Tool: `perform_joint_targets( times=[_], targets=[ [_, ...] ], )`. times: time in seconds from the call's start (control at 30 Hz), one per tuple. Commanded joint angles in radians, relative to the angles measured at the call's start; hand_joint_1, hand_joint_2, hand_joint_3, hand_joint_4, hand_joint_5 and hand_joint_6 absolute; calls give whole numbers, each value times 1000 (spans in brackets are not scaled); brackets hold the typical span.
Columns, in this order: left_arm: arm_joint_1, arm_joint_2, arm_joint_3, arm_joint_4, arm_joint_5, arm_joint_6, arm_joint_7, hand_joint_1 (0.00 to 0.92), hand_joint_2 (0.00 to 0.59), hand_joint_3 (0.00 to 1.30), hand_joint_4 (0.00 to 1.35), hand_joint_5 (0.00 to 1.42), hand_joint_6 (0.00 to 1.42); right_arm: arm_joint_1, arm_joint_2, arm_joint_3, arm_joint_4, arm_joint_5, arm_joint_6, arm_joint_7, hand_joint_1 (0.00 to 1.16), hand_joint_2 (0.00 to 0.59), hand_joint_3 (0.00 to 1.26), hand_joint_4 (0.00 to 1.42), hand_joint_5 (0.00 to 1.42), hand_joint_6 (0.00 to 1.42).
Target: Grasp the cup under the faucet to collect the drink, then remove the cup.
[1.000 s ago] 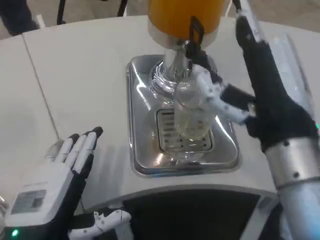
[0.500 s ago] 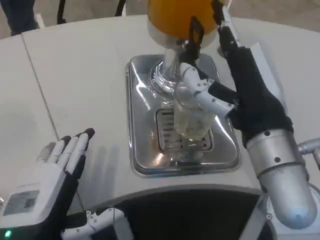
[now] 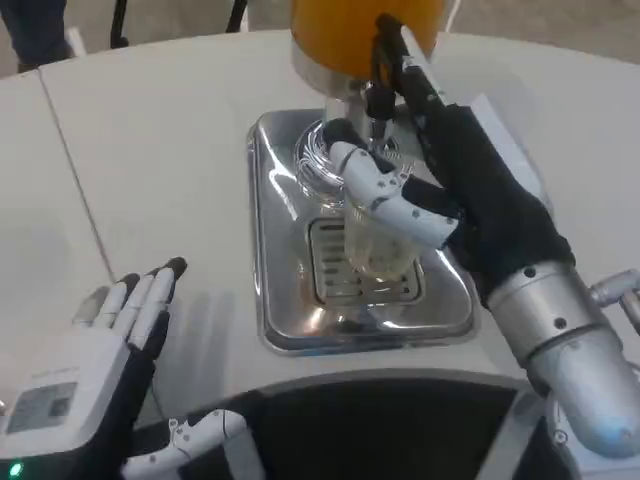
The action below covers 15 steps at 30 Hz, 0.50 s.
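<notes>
A clear plastic cup [image 3: 377,250] stands upright on the grate of the steel drip tray [image 3: 263,250], just below the black faucet [image 3: 379,75] of the orange drink dispenser [image 3: 335,25]. My right hand [image 3: 450,195] is open at the faucet, above the cup. The white thumb hides the cup's front near the rim, and the black fingers [image 3: 415,80] reach up behind it past the faucet. The cup's rim is hidden by the thumb. My left hand [image 3: 95,365] hovers open above the table at the lower left, holding nothing.
The dispenser's chrome base [image 3: 325,160] stands at the back of the tray, close behind the cup. The white table [image 3: 150,150] spreads to the left of the tray. The table's front edge curves just below the tray.
My right hand has swung left and closed in on the faucet, its thumb now hiding part of the cup's front. The left hand has hardly moved.
</notes>
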Motion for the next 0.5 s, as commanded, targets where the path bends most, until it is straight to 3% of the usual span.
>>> perform_joint_targets(
  times=[0.03,0.2,0.27,0.5],
  targets=[
    [9,-6,6,18,-5,-18,21,34,80,0,0,0,0,11,-17,22,-34,11,30,8,599,477,0,0,0,33],
    [2,-8,8,25,-8,-17,20,42,78,0,0,0,0,-6,-44,21,-36,9,74,20,593,477,0,0,0,33],
    [1,-10,9,27,-11,-16,20,44,78,0,0,0,0,-31,-60,36,-36,-23,117,26,591,477,0,0,0,33],
    [-8,-16,3,38,-11,-17,22,62,76,0,0,0,0,-150,-175,112,9,-85,194,133,464,473,0,0,0,2]
  ],
)
